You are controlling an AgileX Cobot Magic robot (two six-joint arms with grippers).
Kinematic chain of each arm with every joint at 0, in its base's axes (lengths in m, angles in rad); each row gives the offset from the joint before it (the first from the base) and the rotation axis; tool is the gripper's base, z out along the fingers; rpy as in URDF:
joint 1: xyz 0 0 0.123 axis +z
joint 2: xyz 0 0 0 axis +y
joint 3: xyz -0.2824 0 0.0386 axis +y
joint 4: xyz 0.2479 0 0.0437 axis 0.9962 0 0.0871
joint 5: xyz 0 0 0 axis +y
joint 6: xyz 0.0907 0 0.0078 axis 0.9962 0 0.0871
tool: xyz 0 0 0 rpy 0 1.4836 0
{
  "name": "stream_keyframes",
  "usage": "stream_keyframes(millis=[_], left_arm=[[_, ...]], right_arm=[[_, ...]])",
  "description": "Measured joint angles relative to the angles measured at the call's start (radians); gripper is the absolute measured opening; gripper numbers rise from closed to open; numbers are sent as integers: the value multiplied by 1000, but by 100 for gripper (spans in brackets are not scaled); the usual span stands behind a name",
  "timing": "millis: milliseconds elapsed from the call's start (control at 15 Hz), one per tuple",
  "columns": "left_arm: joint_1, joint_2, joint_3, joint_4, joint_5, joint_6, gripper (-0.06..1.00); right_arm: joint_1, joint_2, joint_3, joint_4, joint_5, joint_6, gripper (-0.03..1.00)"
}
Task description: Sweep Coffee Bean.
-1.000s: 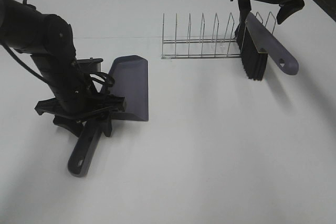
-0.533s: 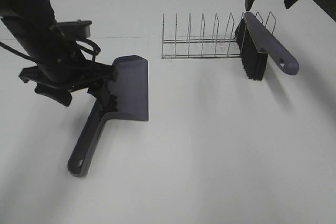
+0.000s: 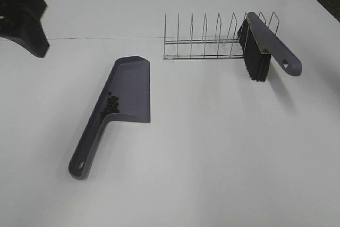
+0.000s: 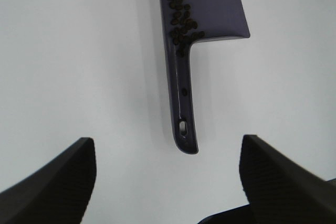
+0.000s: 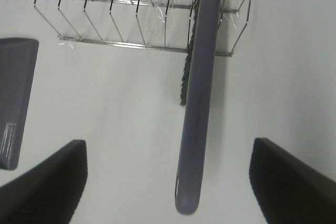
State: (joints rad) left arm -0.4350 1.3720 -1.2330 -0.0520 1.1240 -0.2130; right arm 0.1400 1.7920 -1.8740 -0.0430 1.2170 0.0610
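Note:
The grey dustpan (image 3: pixel 132 81) lies flat on the white table (image 3: pixel 212 158), left of centre, its handle (image 3: pixel 87 150) pointing toward the front. The coffee bean cluster (image 3: pixel 111 104) sits inside the pan where it meets the handle, seen also in the left wrist view as coffee bean pieces (image 4: pixel 182 22). My left gripper (image 4: pixel 168 182) hangs open high above the handle's end (image 4: pixel 186 135), touching nothing. The grey brush (image 3: pixel 268 43) with black bristles leans in the wire rack (image 3: pixel 202 49). My right gripper (image 5: pixel 170 182) is open well above the brush handle (image 5: pixel 199 103).
Part of the left arm (image 3: pixel 24 22) shows at the far left edge of the table. The wire rack (image 5: pixel 131 19) has several empty slots to the left of the brush. A corner of the dustpan (image 5: pixel 16 93) shows in the right wrist view.
My left gripper opened, let go of the dustpan handle and rose away toward the back left. The right arm lifted out of the overhead view. Dustpan and brush stayed put.

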Motion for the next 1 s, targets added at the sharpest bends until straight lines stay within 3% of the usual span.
stream_keyframes(millis=[200,267,533,800,1000], left_arm=[[0,-211,93,1,16,0,69],[0,-320,168,1,18,0,69],[0,-599,393,1,22,0,69],[0,-863,577,-2,23,0,69],[0,-1058,678,-4,24,6,69]], right_arm=[[0,-168,196,2,0,-1,71],[0,-297,368,2,1,-1,71],[0,-525,698,14,-2,-1,71],[0,-801,1028,113,-102,-51,71],[0,-1063,1229,127,-145,-96,71]])
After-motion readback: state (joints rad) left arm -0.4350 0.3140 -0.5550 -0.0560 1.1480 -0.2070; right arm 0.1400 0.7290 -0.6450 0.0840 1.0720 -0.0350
